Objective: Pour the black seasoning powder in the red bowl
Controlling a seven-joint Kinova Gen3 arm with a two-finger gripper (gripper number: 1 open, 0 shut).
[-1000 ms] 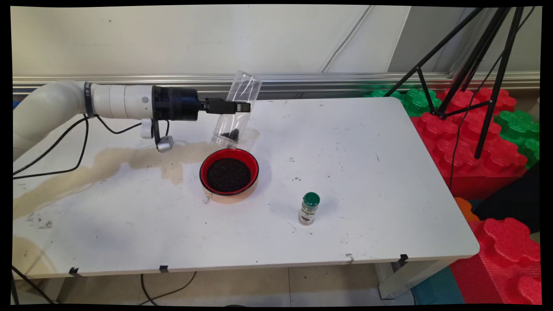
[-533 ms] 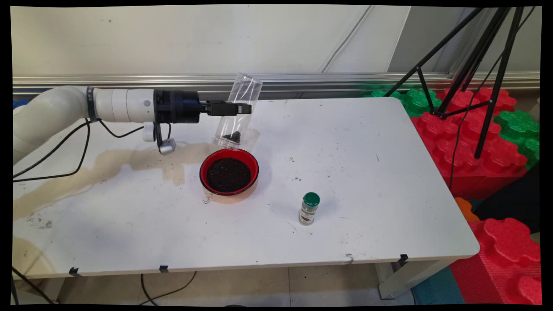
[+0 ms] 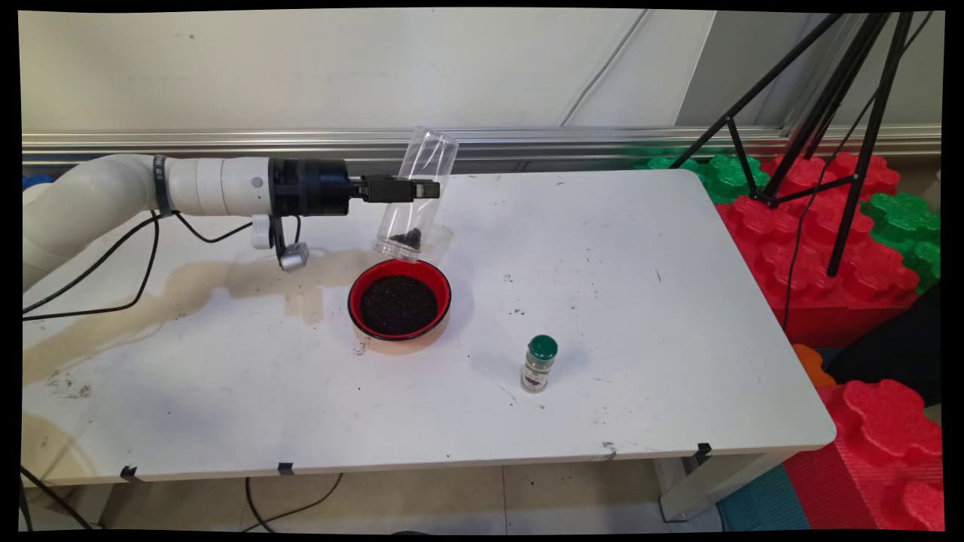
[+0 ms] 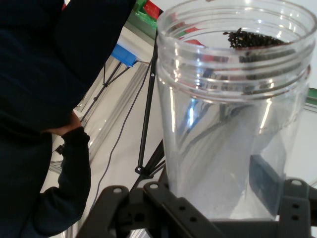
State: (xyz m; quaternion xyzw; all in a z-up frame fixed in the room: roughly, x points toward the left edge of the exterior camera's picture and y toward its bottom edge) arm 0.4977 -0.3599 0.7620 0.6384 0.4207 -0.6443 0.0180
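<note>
Jar: our jaws (image 3: 422,189) clamp the clear jar (image 3: 414,197), mouth tilted down over the red bowl (image 3: 399,299).
Hand view: we alone see a dark-sleeved person (image 4: 44,124).

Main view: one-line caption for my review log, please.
Gripper holds a tilted clear jar, mouth down, over a red bowl of dark grains.

tabletop (image 3: 678,301): white, pretty scuffed, with the arm's big tan shadow across the left side
spice jar (image 3: 539,364): little one with a green cap, upright, right of the middle near the front
foam blocks (image 3: 843,248): red and green, stacked off the right edge
tripod (image 3: 821,98): black legs, standing back right over the blocks
</note>
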